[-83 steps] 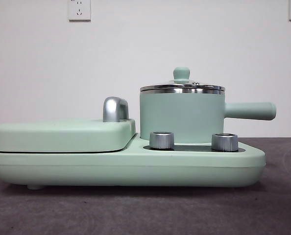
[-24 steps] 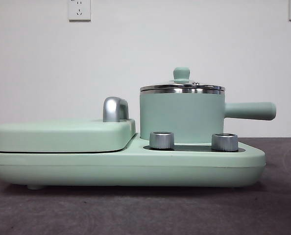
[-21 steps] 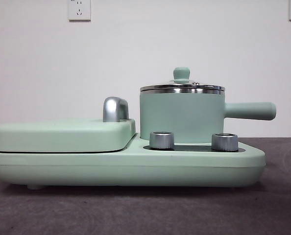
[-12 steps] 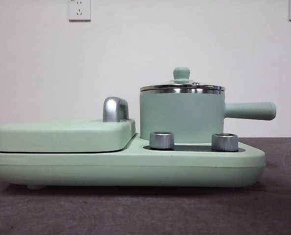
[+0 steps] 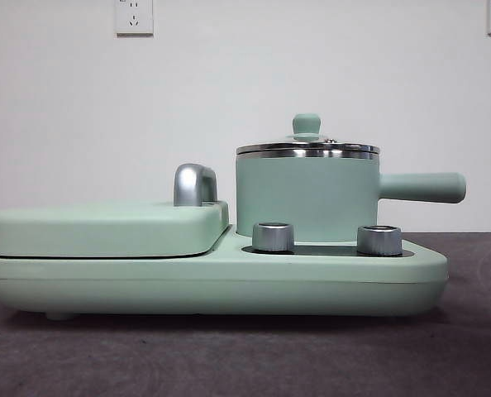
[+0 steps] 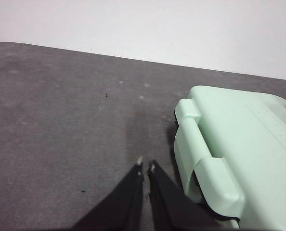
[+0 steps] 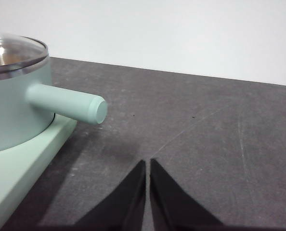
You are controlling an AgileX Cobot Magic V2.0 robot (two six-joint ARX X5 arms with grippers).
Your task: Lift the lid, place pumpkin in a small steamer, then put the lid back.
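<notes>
Nothing has moved (scene identical).

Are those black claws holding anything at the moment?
No. Both the left gripper and right gripper have their jaws shut on nothing, above bare table.

- Your left claw [image 6: 145, 167] has both jaws pressed together, tips nearly touching, holding nothing, at the frame's lower middle.
- Your right claw [image 7: 147, 163] matches: jaws together, empty, lower middle.

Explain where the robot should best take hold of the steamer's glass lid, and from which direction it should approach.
Probably the small mint-green knob at the centre of the lid, approached from straight above. The lid sits flat on the small steamer, its chrome rim flush with the pot, so only the knob stands up for a grip.
</notes>
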